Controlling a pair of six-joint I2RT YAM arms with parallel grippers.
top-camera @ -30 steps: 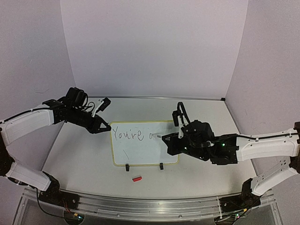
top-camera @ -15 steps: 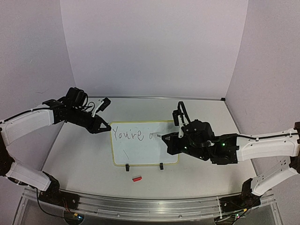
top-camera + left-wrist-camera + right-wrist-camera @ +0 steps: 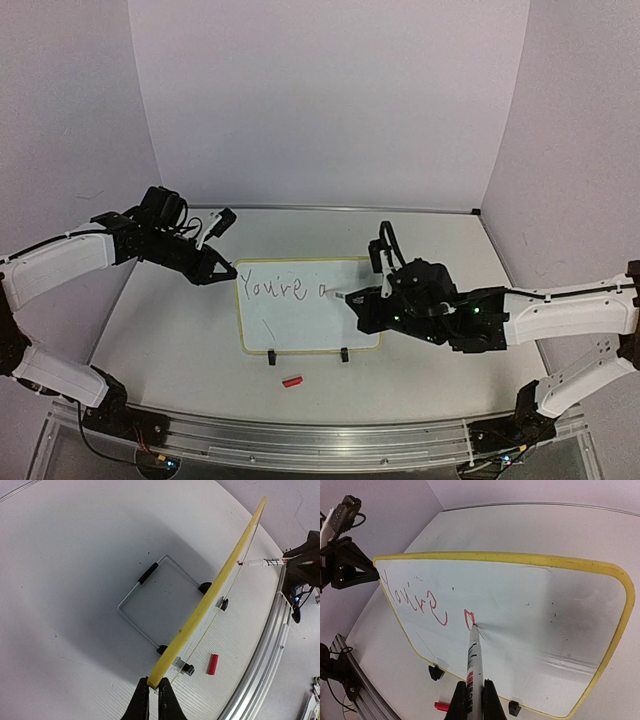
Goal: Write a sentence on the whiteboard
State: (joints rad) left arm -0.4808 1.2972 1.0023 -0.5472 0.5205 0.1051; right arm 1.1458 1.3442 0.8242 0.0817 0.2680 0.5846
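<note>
- The whiteboard (image 3: 300, 325) stands on the surface (image 3: 170, 340) at the centre of the top frame, with a wire stand (image 3: 150, 597) lying flat behind it.
- The sentence (image 3: 285, 289) sits in the board's upper left.
- The left pincer (image 3: 231, 270) clamps the board's upper left corner.
- The marker (image 3: 473, 655), gripped in the right pincer (image 3: 472, 689), touches the board just right of the writing.
- A cap (image 3: 291, 381) lies on the surface below the board's lower edge.

Sentence (image 3: 283, 289) on whiteboard (image 3: 300, 338): last letter, an open loop a second ago, now a closed "a". Marker (image 3: 473, 655): tip shifted slightly toward the bench's near edge, now at the letter's foot. Right gripper (image 3: 368, 298): shifted with it.
</note>
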